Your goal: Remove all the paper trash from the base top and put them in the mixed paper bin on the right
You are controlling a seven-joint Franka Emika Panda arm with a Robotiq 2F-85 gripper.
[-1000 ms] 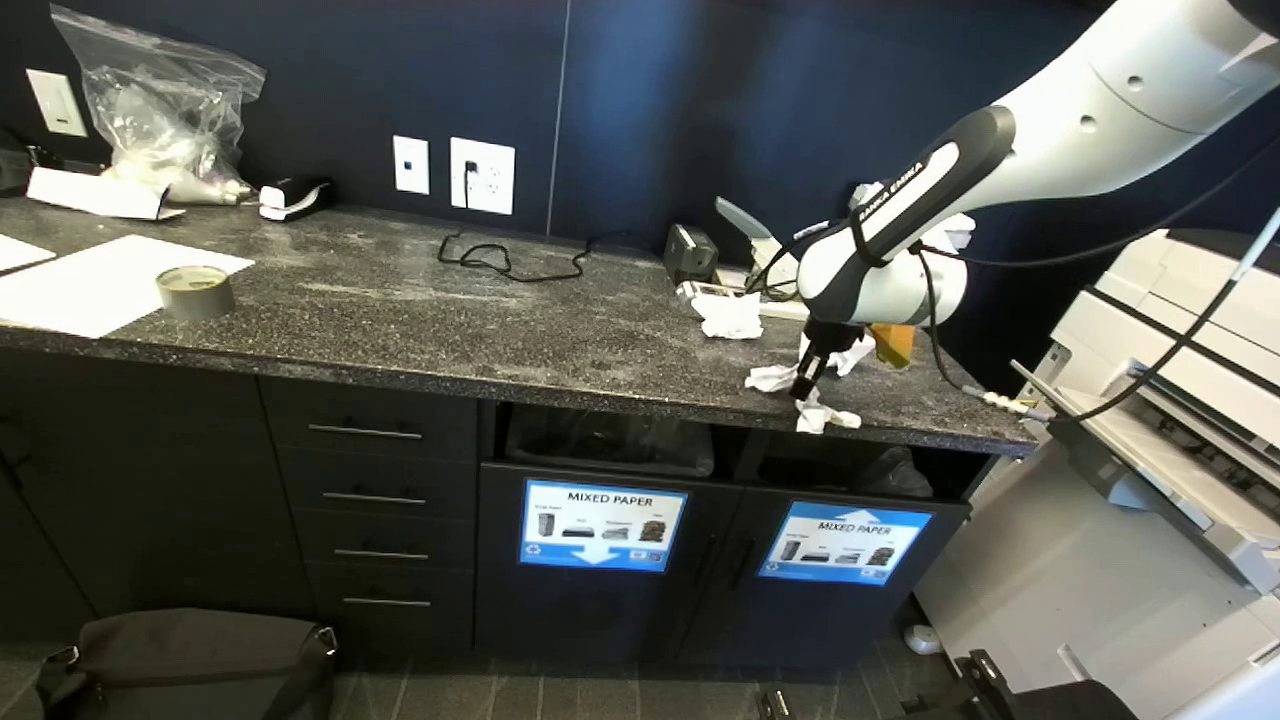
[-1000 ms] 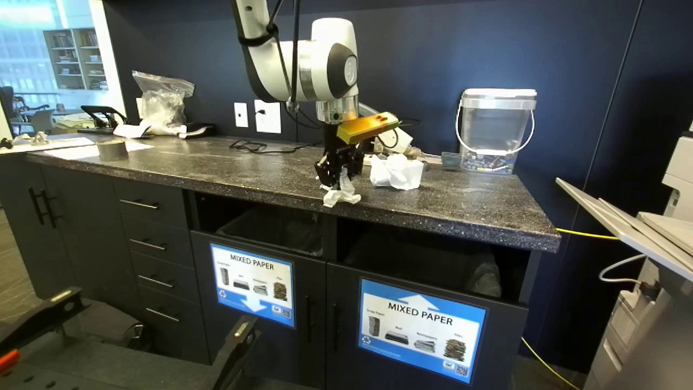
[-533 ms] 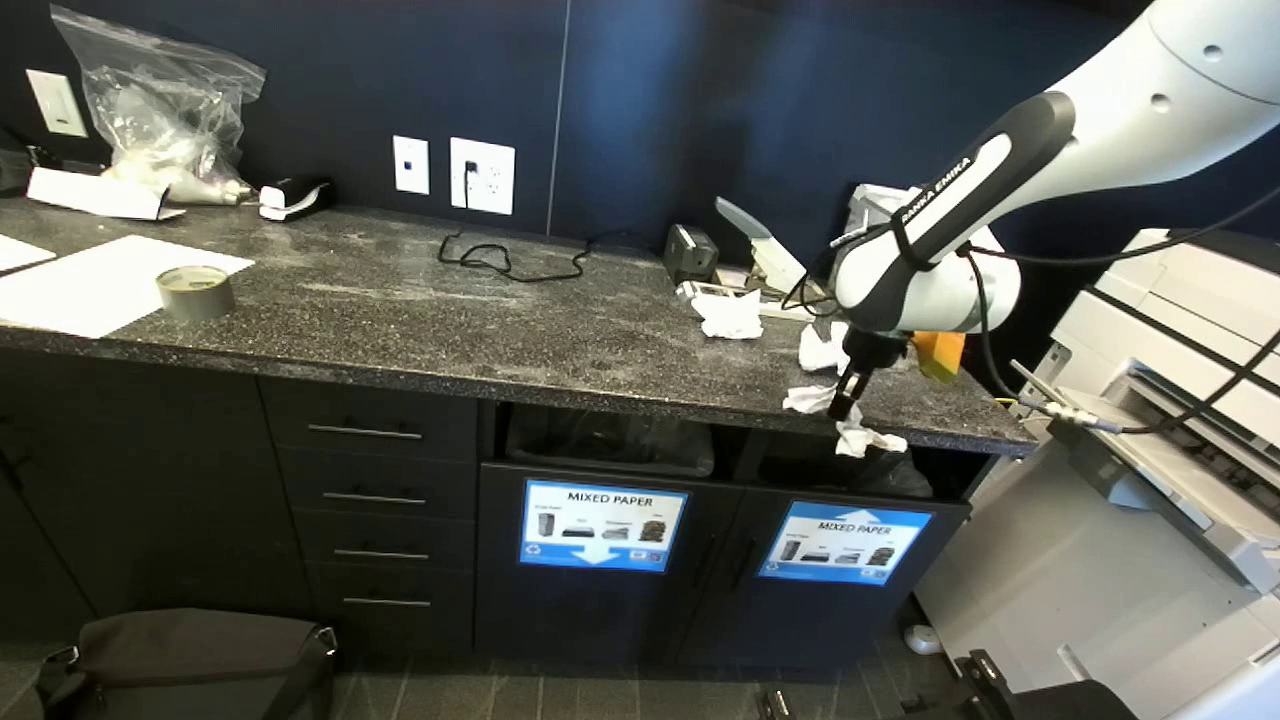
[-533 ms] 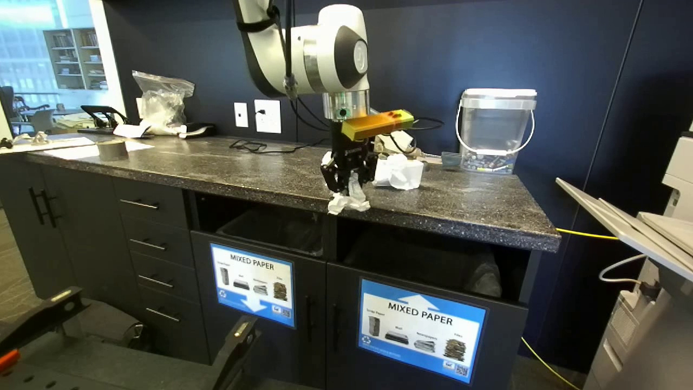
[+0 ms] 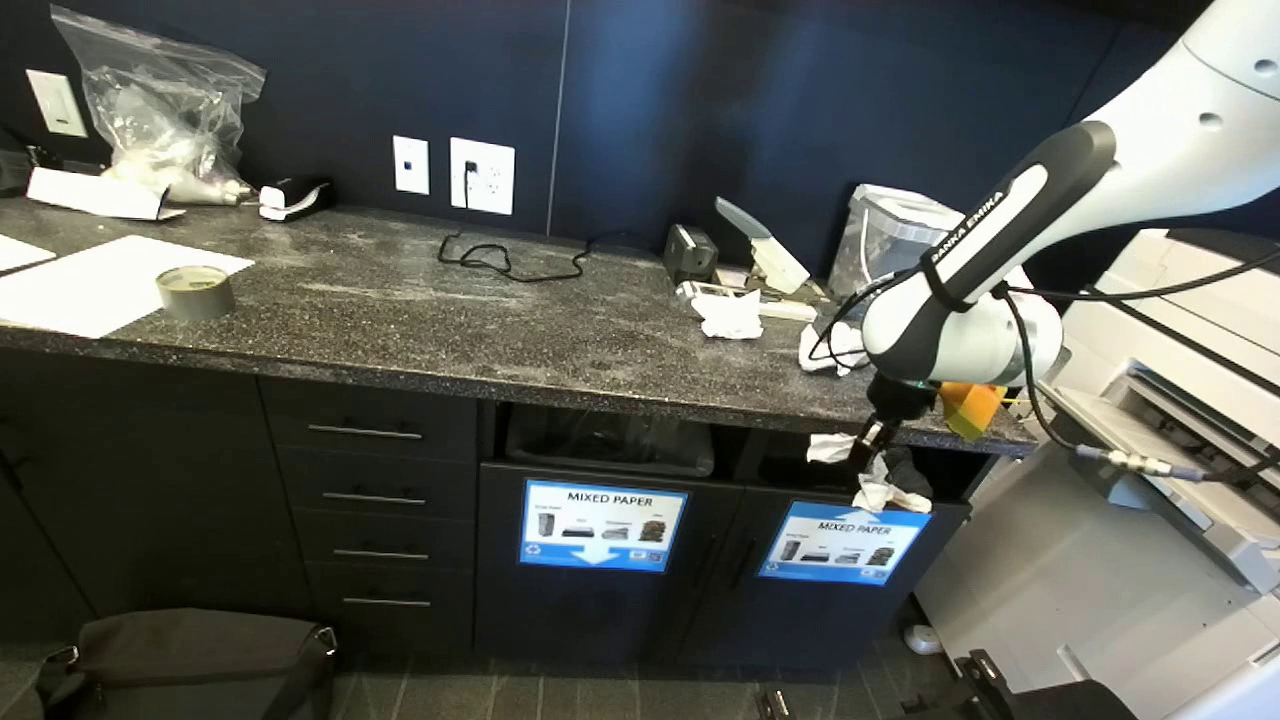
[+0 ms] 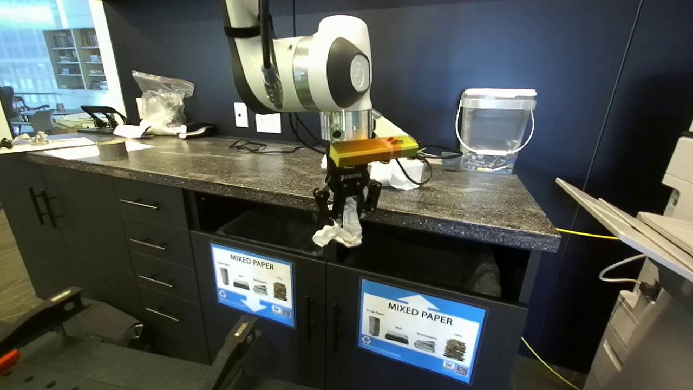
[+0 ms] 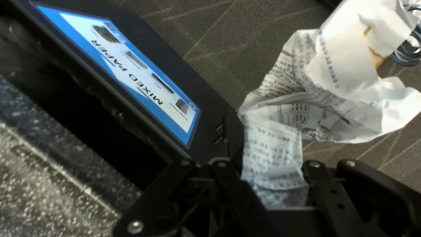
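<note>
We note, in an exterior view: paper scraps (image 5: 730,318) on base top (image 5: 480,320), right of tape (image 5: 195,300); mixed paper bin (image 5: 780,620) below, right of its twin (image 5: 575,612).

The surface (image 5: 400,330) is long, dark grey and speckled. Toward one end lie flat white sheets (image 5: 100,285), with a roll of tape (image 5: 195,298) at the edge of one; behind them are a folded white card (image 5: 95,194), a clear plastic bag (image 5: 165,130) and a small black-and-white item (image 5: 292,198). A black cord (image 5: 505,268) lies loosely near the back. Farther along sit a dark box (image 5: 690,255) and a pale device (image 5: 780,266) with a raised handle, a crumpled paper (image 5: 731,316) in front of it and a second crumpled paper (image 5: 825,350) nearer a clear lidded tub (image 6: 494,127).
</note>
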